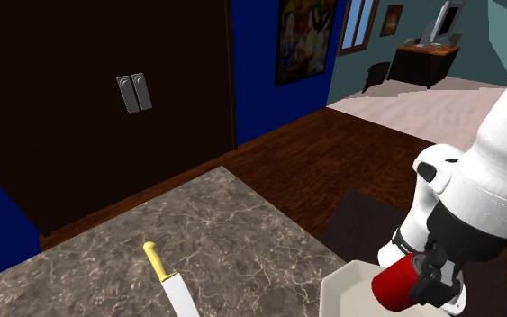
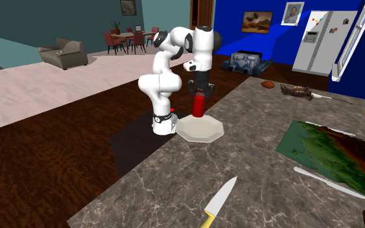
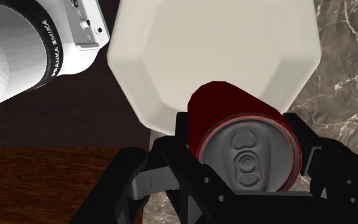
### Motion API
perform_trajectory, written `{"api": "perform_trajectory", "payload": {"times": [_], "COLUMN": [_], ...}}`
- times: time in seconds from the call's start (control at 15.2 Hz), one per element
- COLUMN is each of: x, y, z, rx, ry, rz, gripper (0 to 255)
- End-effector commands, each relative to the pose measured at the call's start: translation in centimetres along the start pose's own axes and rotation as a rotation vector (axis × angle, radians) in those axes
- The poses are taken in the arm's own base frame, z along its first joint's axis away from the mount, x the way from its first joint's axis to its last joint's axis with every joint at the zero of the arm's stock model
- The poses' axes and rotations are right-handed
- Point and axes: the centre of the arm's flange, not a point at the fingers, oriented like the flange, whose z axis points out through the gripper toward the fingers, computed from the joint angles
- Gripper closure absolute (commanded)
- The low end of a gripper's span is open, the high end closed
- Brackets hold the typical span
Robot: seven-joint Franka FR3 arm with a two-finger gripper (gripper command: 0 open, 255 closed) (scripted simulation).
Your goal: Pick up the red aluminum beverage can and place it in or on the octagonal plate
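Over the plate, the end effector pinches the can near its top; it looks light, thin-walled, slick, probably easily dented.

Grey-brown veined stone tabletop. Pale octagonal plate set close to tabletop edge. Yellow-handled knife laid flat at near end in second exterior view, well apart from plate. Green-brown printed mat spread toward that view's right; white utensil laid just beside mat.

can: grey metal lid | plate: matt, smooth | counter: veined stone
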Motion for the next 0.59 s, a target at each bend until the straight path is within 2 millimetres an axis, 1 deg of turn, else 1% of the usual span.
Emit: {"api": "perform_trajectory", "payload": {"times": [0.0, 0.53], "x": [-1.4, -1.3], "y": [-0.4, -0.4], "z": [0.4, 4.6], "rx": [0.000, 0.000], "ry": [-0.002, -0.002], "rz": [0.002, 0.002], "gripper": [255, 255]}}
